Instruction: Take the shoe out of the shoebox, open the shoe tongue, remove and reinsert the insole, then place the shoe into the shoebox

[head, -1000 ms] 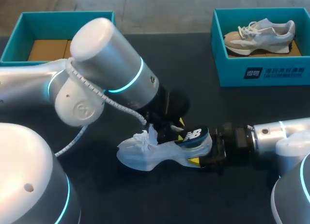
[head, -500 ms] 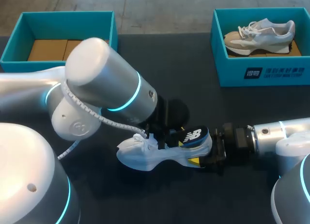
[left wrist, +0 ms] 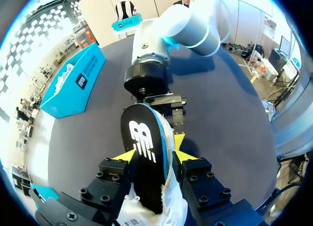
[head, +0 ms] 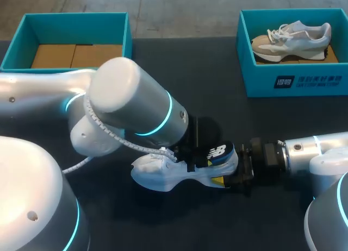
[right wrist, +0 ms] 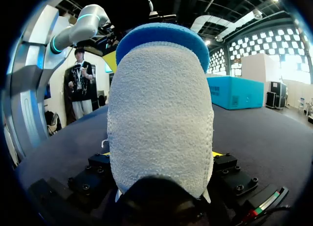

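Lower middle of the head view: white shoe [head: 174, 174] on the dark counter [head: 217, 71], toe toward the left of the frame, heel toward the right. Clamped on that heel from the right side, the right hand [head: 235, 175], fingers pressed to both sides of the heel, with the heel's knit back filling the right wrist view just ahead of them. Standing up out of the heel opening, a dark insole [left wrist: 144, 152] with a white logo, pinched at its two edges between the yellow tips of the left hand [left wrist: 152, 156]. In the head view, most of that hand and the shoe's middle blocked by the bulky left arm [head: 130, 107]. Upper left of the frame, well apart: teal shoebox [head: 68, 18], only its brown base showing. Upper right: another teal box [head: 296, 82] with a grey-and-tan shoe [head: 293, 38] inside.
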Action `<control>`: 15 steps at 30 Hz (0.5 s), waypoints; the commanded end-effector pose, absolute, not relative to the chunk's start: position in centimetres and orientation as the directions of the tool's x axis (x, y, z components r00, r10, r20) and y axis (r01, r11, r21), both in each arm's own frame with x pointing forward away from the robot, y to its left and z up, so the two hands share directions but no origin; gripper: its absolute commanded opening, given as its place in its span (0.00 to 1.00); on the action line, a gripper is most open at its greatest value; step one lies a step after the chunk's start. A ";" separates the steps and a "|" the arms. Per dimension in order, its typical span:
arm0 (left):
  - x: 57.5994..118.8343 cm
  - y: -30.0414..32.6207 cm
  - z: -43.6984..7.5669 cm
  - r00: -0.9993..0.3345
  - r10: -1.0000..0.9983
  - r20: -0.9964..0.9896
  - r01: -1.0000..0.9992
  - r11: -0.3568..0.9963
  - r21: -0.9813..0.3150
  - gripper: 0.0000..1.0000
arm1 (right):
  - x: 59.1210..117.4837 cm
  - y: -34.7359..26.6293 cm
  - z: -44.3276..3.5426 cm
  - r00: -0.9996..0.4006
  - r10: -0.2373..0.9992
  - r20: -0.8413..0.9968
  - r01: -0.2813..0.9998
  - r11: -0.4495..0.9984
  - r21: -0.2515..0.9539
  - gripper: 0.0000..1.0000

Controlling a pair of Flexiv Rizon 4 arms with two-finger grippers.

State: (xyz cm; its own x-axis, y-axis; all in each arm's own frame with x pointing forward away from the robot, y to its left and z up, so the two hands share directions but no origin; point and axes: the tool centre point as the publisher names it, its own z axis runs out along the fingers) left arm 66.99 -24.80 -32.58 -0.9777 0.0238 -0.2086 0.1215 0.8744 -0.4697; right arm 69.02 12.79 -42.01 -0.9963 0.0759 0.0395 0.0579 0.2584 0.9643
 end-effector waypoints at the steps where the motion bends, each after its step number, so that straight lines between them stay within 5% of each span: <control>1: 67.2 -26.0 -33.2 -0.975 0.013 -0.220 0.115 0.883 -0.456 0.46 | 68.8 12.9 -42.0 -0.996 0.077 0.040 0.059 0.264 0.963 0.00; 15: 67.5 -26.4 -33.6 -0.970 -0.015 -0.243 0.099 0.888 -0.450 0.45 | 68.8 12.9 -42.0 -0.996 0.077 0.040 0.059 0.264 0.963 0.00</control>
